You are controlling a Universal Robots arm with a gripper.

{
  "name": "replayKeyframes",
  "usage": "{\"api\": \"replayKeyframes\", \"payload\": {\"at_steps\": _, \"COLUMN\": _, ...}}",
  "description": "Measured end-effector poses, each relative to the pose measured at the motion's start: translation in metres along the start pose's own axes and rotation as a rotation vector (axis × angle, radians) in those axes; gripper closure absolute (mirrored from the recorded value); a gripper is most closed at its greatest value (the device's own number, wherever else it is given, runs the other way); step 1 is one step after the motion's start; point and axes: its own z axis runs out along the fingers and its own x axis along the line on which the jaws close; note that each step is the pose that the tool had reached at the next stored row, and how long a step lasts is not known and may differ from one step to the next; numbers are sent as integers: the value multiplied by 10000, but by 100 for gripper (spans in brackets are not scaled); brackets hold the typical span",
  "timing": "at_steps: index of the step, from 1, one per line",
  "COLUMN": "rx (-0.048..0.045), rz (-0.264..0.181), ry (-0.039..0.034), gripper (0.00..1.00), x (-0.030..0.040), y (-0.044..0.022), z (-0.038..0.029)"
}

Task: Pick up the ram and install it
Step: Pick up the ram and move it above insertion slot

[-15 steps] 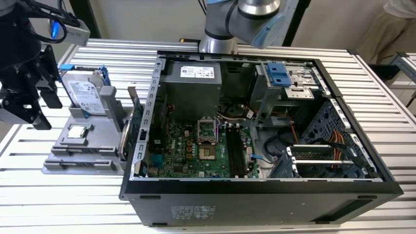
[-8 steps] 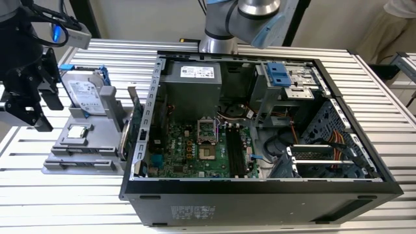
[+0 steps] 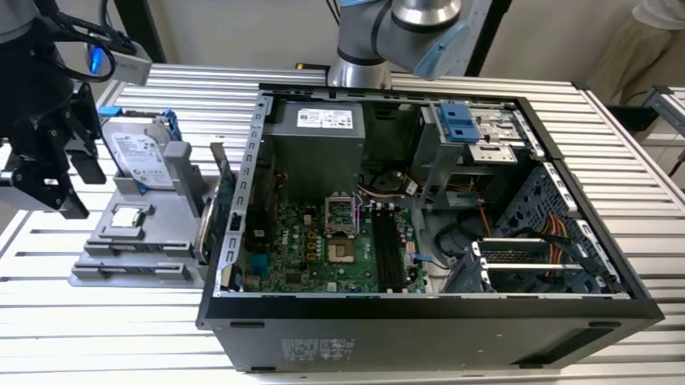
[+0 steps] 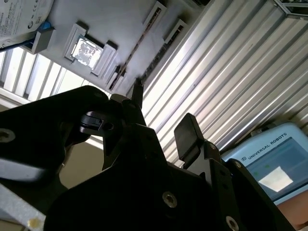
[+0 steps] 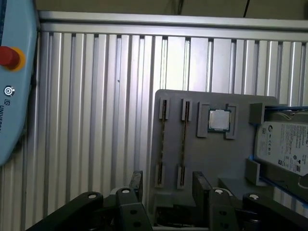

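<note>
Gripper is hanging w/ its black fingers spread wide, nothing pinched btwn them, and the gap is showing in both wrist views. It's hovering over the grey tray, at the exterior view's left of the open PC case. The ram is sitting ungripped in that tray, standing on edge in the slot nearer the CPU chip, so it's showing as just a thin brownish line btwn the end holders. The hard drive in its blue bracket is lying just beyond the chip, at the tray's far end from the slots. Tray and case are resting on the ribbed metal table, w/ the motherboard facing up inside the case. A blue pendant w/ a red button is sitting at the table's edge.
</note>
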Motion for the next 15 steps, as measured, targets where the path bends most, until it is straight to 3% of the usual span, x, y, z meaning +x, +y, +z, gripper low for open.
{"api": "replayKeyframes", "payload": {"at_steps": 15, "rx": 0, "rz": 0, "ry": 0, "gripper": 0, "x": -5, "y": -5, "z": 107}}
